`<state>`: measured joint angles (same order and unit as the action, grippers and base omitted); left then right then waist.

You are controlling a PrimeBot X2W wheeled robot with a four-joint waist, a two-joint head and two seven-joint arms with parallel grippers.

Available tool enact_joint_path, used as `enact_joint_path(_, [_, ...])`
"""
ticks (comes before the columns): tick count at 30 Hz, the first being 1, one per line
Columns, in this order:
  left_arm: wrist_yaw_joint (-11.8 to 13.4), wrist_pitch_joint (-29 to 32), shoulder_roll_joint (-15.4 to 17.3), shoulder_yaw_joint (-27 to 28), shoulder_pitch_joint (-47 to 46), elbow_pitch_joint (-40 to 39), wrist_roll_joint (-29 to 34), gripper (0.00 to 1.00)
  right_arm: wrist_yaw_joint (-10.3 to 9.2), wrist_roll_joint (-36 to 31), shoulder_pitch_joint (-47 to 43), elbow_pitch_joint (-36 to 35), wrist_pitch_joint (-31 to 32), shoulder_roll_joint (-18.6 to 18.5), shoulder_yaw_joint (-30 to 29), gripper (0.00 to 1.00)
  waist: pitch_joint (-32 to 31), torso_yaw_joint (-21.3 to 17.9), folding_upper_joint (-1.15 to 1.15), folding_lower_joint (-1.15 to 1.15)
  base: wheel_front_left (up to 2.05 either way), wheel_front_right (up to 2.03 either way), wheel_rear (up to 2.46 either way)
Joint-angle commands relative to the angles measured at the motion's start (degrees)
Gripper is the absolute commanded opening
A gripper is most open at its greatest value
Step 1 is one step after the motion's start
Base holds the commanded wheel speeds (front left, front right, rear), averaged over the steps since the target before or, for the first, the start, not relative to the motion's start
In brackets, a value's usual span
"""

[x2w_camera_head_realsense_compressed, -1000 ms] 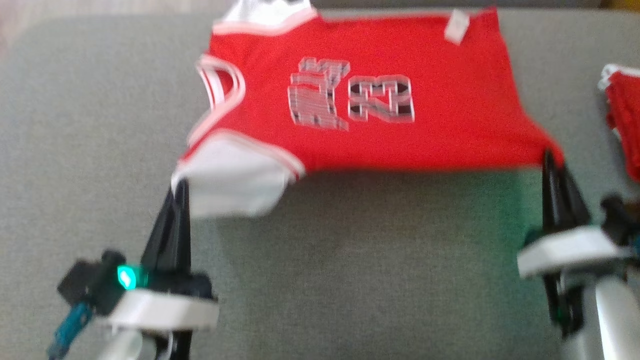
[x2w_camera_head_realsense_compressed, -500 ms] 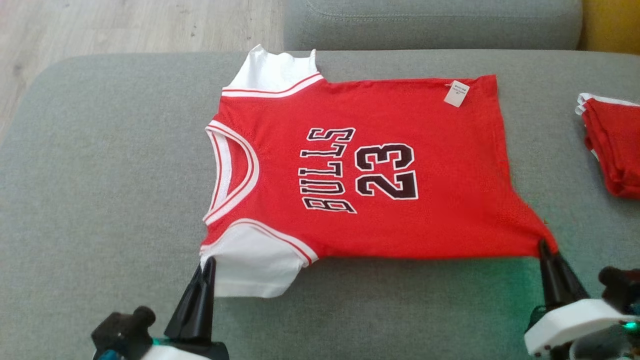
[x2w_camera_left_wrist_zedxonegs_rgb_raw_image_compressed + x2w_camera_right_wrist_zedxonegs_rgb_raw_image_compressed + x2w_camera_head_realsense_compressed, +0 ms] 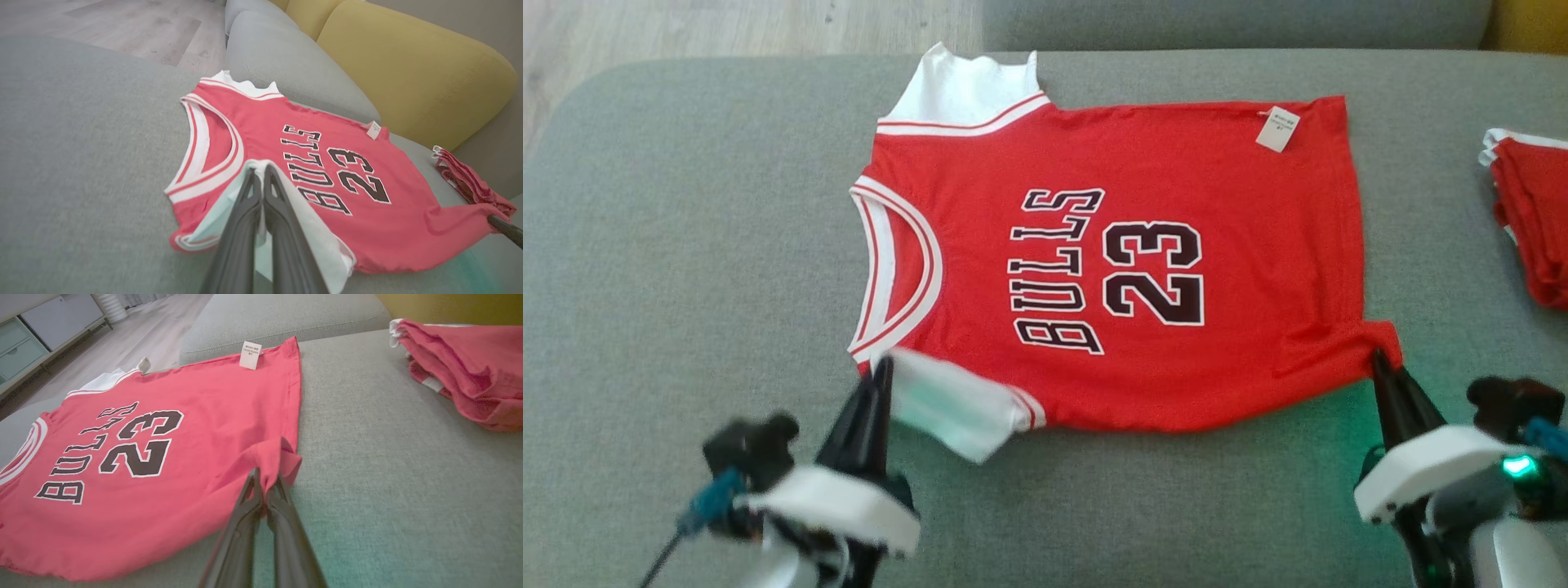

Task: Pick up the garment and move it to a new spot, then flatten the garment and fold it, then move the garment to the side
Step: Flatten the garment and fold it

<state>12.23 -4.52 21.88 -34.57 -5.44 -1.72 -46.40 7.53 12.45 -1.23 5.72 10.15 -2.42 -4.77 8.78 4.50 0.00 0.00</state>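
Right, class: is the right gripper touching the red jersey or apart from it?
Touching. The right wrist view shows the right gripper shut on a bunched corner of the jersey.

Surface: I'm looking at a wide grey woven-fabric sofa cushion (image 3: 686,245), rounded at its far-left corner.
Centre: a red basketball jersey (image 3: 1241,245) with white sleeves and black "BULLS 23" lettering lies spread on it, collar left, hem right.
Near edge: both near corners of the jersey sit raised off the fabric.
Right: a folded pile of red garments (image 3: 1531,220) with white trim, well apart from the jersey.
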Motion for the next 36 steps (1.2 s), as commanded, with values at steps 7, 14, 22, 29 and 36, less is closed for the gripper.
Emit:
enact_joint_path(7, [-2.67,0.2,-1.21,3.79,-13.93,5.9,0.49,0.0,-0.04,-0.75,9.0,1.86,0.95,-0.46,-0.64,0.0,2.73,-0.37,0.0,0.0,0.0,0.0,0.0])
enact_joint_path(14, [-3.89,-2.95,-2.86,5.67,-20.64,12.18,0.94,0.0,-0.04,0.35,15.32,6.37,-1.19,-0.46,-1.26,0.0,5.55,-1.45,0.0,0.0,0.0,0.0,0.0])
enact_joint_path(22, [-4.74,-5.86,-4.84,6.03,-24.45,17.25,1.43,0.0,-0.04,0.39,20.54,11.28,-3.19,-0.46,0.59,0.0,7.93,-2.03,0.0,0.0,0.0,0.0,0.0])
enact_joint_path(29, [-5.71,-8.94,-5.97,7.33,-26.75,19.51,2.53,0.19,-0.04,0.47,23.36,13.53,-5.11,-0.46,1.38,1.0,8.98,-1.95,0.0,0.0,0.0,0.0,0.0])
enact_joint_path(36, [-8.01,-10.29,-7.35,8.77,-26.89,19.36,4.5,1.0,-0.04,-0.14,22.82,11.87,-8.1,-0.46,0.89,1.0,9.12,-1.8,0.0,0.0,0.0,0.0,0.0])
